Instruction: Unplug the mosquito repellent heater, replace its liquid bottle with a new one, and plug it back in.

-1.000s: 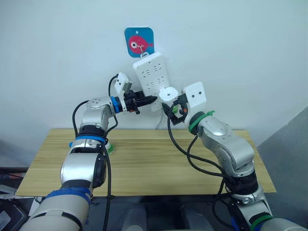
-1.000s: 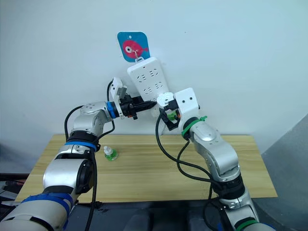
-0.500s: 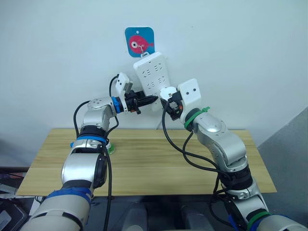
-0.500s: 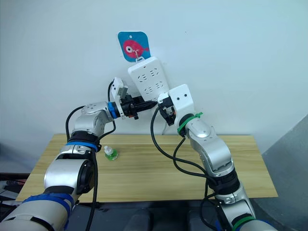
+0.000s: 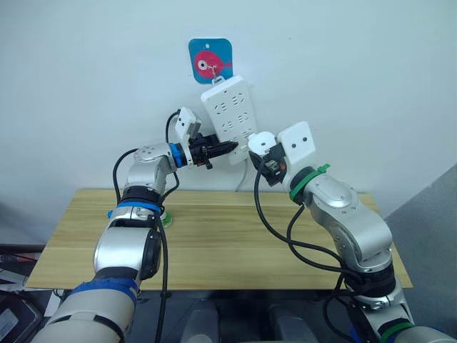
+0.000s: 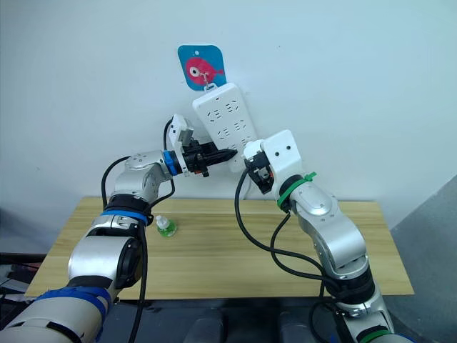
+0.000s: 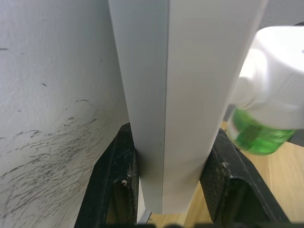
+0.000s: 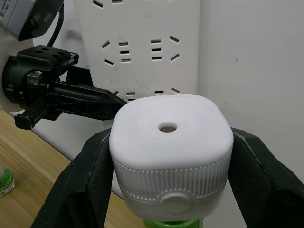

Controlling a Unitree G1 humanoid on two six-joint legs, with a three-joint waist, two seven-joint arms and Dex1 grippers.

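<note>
White and rounded, the heater (image 8: 171, 154) sits clamped between the right gripper's (image 8: 168, 185) 2 black fingers, just off the strip's (image 5: 232, 118) lower end, a green bottle (image 7: 256, 135) under it. The left gripper (image 7: 166, 175) pinches the strip's edge.

The right hand (image 8: 168, 156) has drawn the heater (image 8: 171, 142) off the strip (image 5: 232, 118).
</note>
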